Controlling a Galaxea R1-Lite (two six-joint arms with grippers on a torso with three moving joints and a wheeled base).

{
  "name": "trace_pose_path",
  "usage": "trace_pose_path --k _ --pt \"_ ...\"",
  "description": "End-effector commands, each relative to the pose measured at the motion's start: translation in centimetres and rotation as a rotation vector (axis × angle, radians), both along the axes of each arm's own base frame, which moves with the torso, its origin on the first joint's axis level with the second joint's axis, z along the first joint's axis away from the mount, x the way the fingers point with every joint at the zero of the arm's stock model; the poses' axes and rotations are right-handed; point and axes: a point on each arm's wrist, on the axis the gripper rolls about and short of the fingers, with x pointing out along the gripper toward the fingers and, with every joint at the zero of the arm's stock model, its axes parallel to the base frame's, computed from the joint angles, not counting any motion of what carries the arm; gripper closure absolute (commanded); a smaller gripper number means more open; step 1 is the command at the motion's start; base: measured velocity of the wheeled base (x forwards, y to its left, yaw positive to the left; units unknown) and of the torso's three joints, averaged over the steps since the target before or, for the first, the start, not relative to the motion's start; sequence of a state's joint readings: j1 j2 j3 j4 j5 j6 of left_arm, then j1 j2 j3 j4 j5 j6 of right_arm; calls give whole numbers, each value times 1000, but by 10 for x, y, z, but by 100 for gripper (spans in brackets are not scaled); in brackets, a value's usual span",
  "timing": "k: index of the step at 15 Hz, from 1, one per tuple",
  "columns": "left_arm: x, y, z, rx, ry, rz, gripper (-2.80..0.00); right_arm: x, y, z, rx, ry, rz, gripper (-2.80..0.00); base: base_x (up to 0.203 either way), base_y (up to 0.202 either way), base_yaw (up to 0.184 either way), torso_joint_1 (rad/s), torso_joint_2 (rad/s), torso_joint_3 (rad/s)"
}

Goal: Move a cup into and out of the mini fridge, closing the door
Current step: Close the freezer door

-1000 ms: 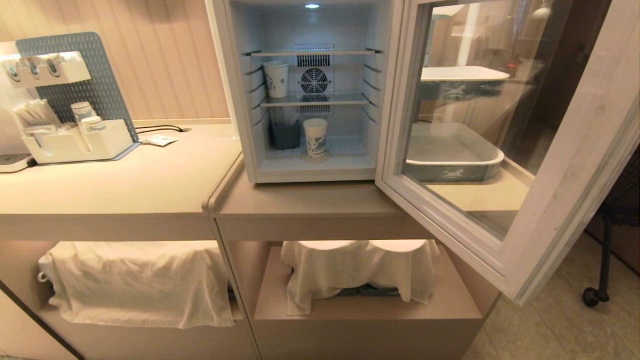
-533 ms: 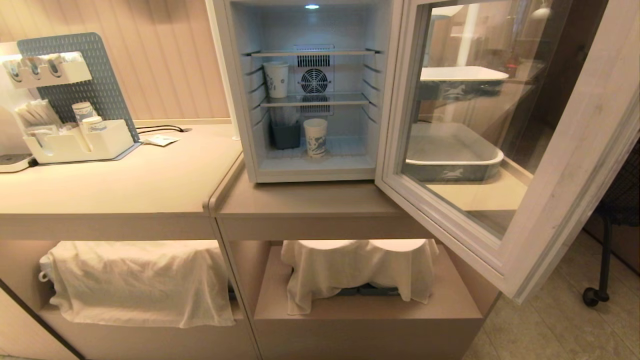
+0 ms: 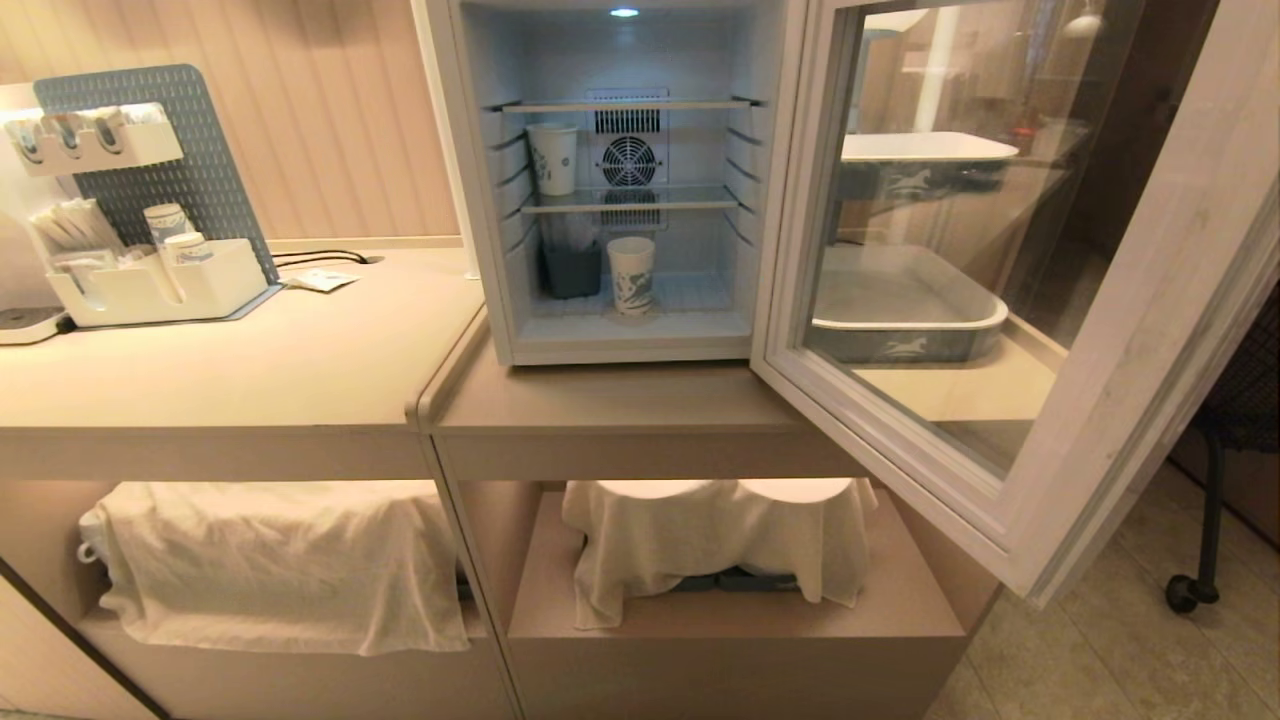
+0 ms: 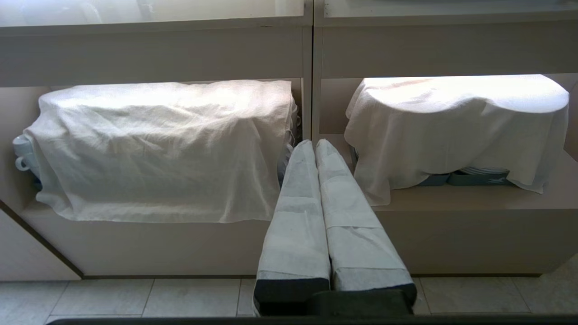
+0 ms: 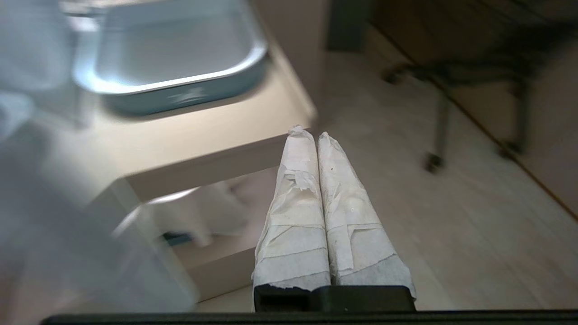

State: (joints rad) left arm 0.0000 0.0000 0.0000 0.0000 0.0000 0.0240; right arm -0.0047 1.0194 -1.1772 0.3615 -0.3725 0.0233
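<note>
The mini fridge (image 3: 630, 350) stands on the counter with its inner light on. The door (image 3: 1140, 330) is swung wide open toward the right. A white paper cup (image 3: 631, 275) with blue print stands on the fridge floor. Another like it (image 3: 552, 158) is on the middle shelf at the left. Neither gripper shows in the head view. My left gripper (image 4: 314, 143) is shut and empty, low in front of the cloth-covered lower shelves. My right gripper (image 5: 311, 133) is shut and empty, out by the counter's right end above the floor.
A dark bin (image 3: 572, 270) sits beside the lower cup. A grey-blue tray (image 3: 905, 320) lies on the counter behind the door's glass. An organiser with stacked cups (image 3: 150, 270) is at the far left. White cloths (image 3: 280, 560) cover the lower shelves. A wheeled chair (image 3: 1190, 590) stands at the right.
</note>
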Motion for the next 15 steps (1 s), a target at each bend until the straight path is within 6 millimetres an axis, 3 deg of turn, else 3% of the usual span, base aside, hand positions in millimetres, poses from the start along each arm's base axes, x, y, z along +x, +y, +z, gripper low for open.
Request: trace_pose_path --k 1,3,6,11,15 --pt "0 0 0 1 0 0 0 100 -6 -24 -27 186 -133 0 0 0 0 0 0 0" --pt "0 0 0 1 0 0 0 137 -10 -33 -40 173 -194 0 0 0 0 0 0 0" --pt "0 0 0 1 -2 0 0 169 -16 -36 -52 109 -248 0 0 0 0 0 0 0" --pt "0 0 0 0 -1 0 0 198 -17 -40 -52 57 -274 0 0 0 0 0 0 0" --pt "0 0 0 1 -2 0 0 201 5 -39 -7 26 -191 0 0 0 0 0 0 0"
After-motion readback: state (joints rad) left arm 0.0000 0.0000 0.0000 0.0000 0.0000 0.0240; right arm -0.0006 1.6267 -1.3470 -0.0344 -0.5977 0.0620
